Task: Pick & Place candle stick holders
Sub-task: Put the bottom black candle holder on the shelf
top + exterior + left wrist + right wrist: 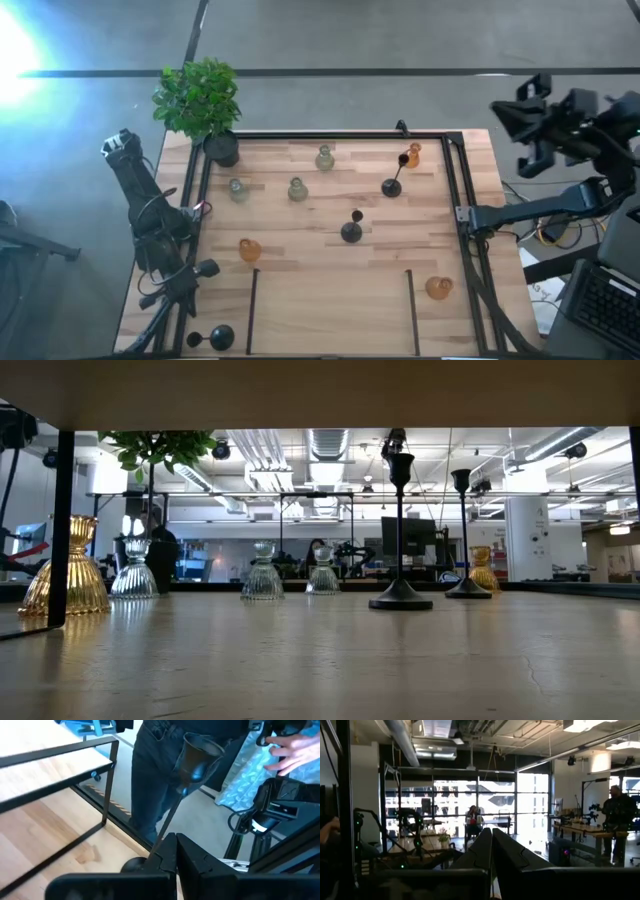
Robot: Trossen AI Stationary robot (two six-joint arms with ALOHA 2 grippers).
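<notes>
Candle stick holders (297, 188) scattered across wooden table (330, 300), plant (200, 100) at corner

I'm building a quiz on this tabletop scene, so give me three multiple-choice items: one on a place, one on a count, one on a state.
1. In the high view, where does the plant stand?
A. Top left corner of the table
B. Table centre
C. Bottom right corner

2. How many amber holders are on the table?
A. One
B. Three
C. Five

3. What is the left end effector doing?
A. Open above the plant
B. Shut near a black holder's stem
C. Shut on an amber holder

Answers:
1. A: the plant sits at the table's top left corner.
2. B: amber holders show at three spots.
3. B: the left wrist view shows the left end effector closed near the black holder.
</notes>
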